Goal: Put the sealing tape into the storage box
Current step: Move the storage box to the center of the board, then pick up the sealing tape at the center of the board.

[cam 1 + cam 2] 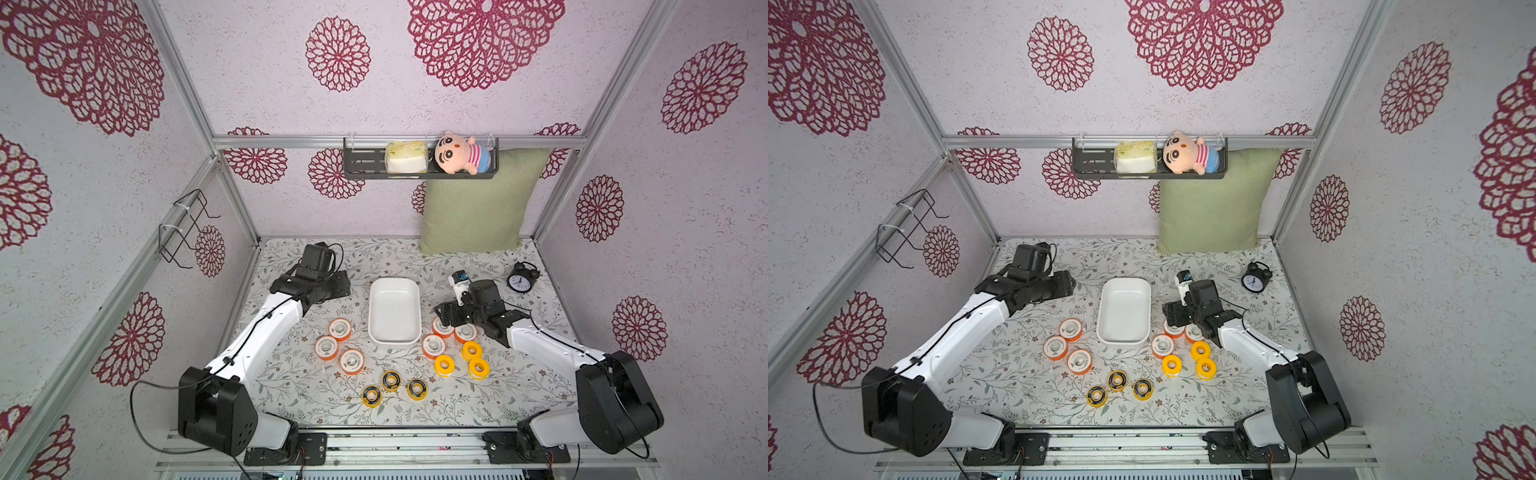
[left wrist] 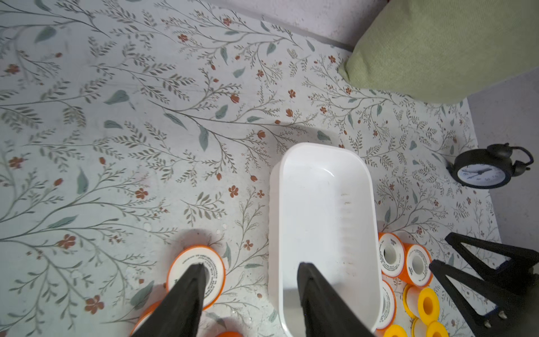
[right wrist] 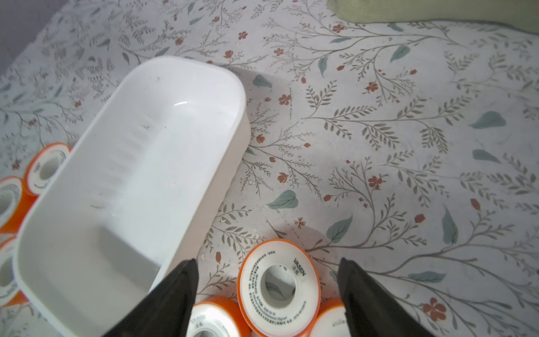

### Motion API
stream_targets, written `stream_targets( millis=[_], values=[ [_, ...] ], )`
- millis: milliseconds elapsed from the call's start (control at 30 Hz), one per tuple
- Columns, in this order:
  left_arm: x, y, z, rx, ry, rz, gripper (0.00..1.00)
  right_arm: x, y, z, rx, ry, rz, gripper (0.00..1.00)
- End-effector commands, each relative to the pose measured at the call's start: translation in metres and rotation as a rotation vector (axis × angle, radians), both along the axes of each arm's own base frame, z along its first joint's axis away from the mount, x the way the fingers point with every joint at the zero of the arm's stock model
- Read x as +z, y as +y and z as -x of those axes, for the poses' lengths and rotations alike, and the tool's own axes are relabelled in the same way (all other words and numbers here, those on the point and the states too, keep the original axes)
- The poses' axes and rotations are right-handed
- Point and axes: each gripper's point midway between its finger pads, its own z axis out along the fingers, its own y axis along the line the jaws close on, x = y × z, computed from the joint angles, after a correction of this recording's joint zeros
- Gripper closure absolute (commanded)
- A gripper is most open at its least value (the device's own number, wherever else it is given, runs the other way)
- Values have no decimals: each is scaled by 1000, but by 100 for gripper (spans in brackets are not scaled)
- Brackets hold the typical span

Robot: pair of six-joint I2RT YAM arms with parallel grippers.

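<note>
The white storage box [image 1: 394, 338] sits empty mid-table, also seen in the wrist views [image 2: 325, 186] [image 3: 131, 163]. Sealing tape lies around it. Three orange rolls [image 1: 340, 329] lie to its left and three orange rolls [image 1: 433, 347] to its right. Three yellow rolls [image 1: 444, 365] and three yellow-and-black rolls [image 1: 391, 381] lie nearer the front. My left gripper [image 2: 251, 264] hangs open with nothing between its fingers, over the gap between an orange roll [image 2: 186, 262] and the box. My right gripper [image 3: 267, 260] is open above an orange roll [image 3: 278, 287].
A green cushion [image 1: 478, 203] leans on the back wall and a black alarm clock [image 1: 521, 279] stands at the back right. A black wall shelf [image 1: 365, 162] holds a doll and a tissue pack.
</note>
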Motion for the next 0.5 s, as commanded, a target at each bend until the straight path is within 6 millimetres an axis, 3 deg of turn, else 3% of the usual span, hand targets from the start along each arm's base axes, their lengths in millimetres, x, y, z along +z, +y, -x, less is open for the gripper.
stream_targets(
  millis=[0,200,467],
  values=[
    [8,18,7,12,-39,2,41,-10,8,4,17,75,24,30],
    [6,45,15,59,-49,-7,41,-29,21,7,22,146,60,44],
    [1,48,14,66,-42,-7,41,-39,25,12,0,180,143,47]
  ],
)
